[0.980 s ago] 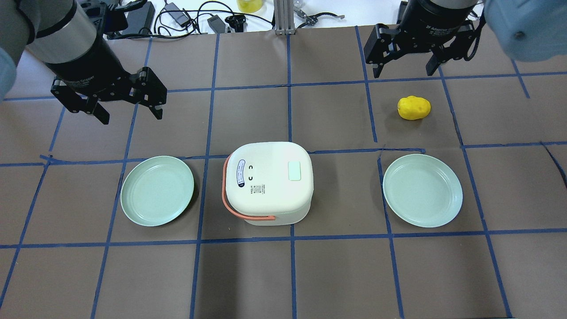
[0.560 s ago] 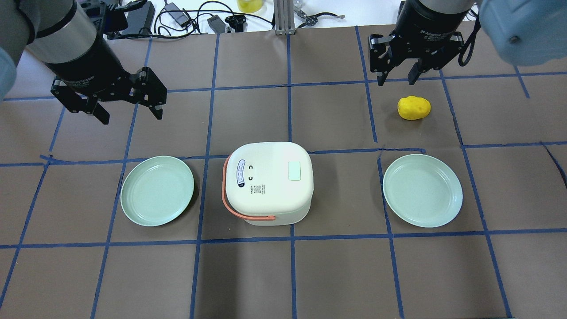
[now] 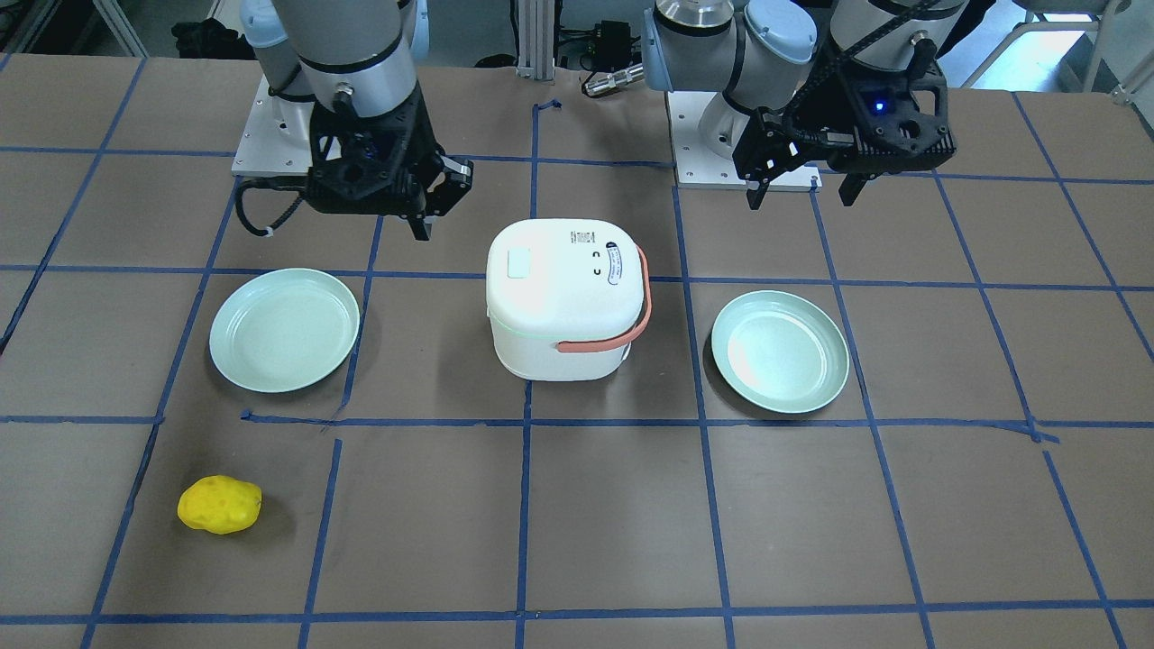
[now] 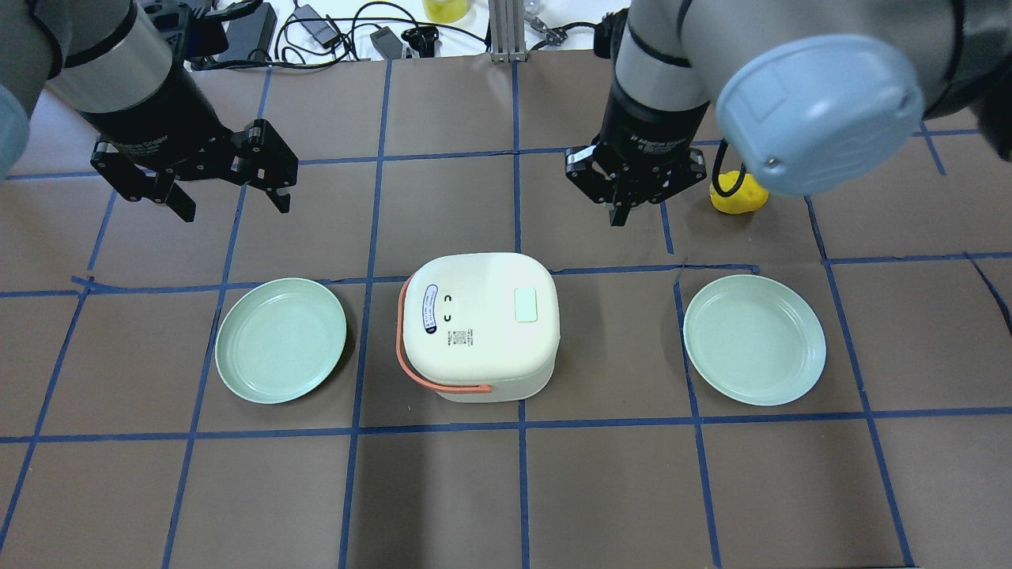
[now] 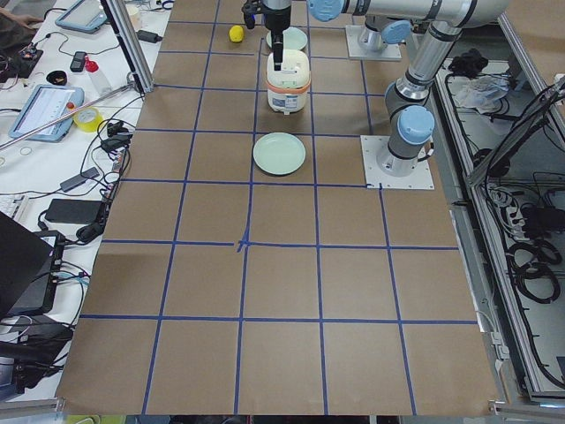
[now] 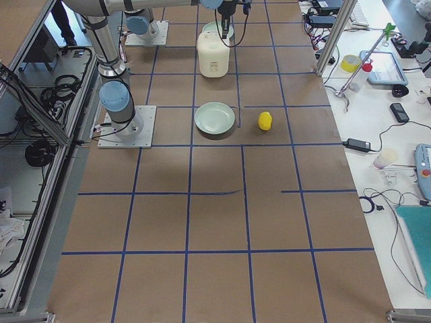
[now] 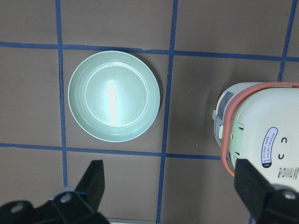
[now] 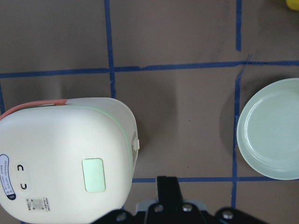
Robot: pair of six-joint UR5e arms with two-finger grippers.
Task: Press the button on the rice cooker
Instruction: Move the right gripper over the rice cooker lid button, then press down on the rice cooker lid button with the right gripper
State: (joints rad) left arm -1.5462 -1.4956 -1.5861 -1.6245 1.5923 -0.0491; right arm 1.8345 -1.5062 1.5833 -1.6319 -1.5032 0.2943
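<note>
Mid-table, btwn the left plate [image 4: 281, 340] and right plate [image 4: 755, 340], we see the rice cooker [image 4: 474, 348]. Its button [image 4: 526, 304] sits on the lid top, toward the right edge, untouched. Farther in the overhead view, R gripper [image 4: 621, 207] hangs w/ fingers pinched together, empty, apart from the button. L gripper [image 4: 233, 194] is spread wide, empty. Farthest right lies a yellow lump [image 3: 219, 505].
</note>
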